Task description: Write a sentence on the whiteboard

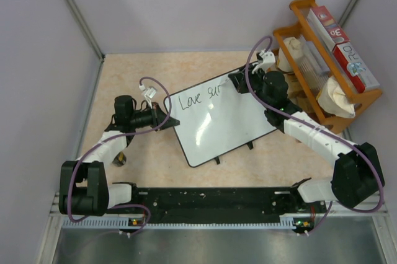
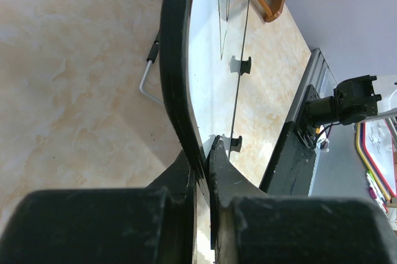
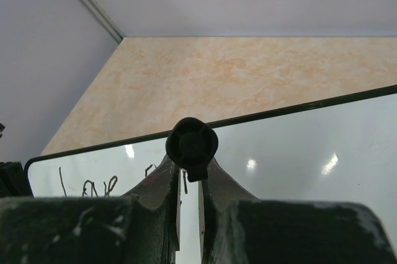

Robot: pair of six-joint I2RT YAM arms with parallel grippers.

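Note:
The whiteboard (image 1: 217,121) lies tilted on the table, with "Love sur" written in black along its far edge. My left gripper (image 1: 165,117) is shut on the board's left edge; in the left wrist view the fingers (image 2: 208,152) pinch the black frame of the whiteboard (image 2: 211,59). My right gripper (image 1: 239,82) is shut on a black marker (image 3: 191,143) and holds it over the board's far right part, just right of the writing. In the right wrist view the marker's round end sticks up between the fingers (image 3: 190,166) above the whiteboard (image 3: 298,171). The marker's tip is hidden.
A wooden rack (image 1: 329,59) with boxes and rolled items stands at the back right, close to my right arm. A small bent metal rod (image 2: 147,81) lies on the table beside the board. Walls close in left, back and right. A black rail (image 1: 211,199) runs along the near edge.

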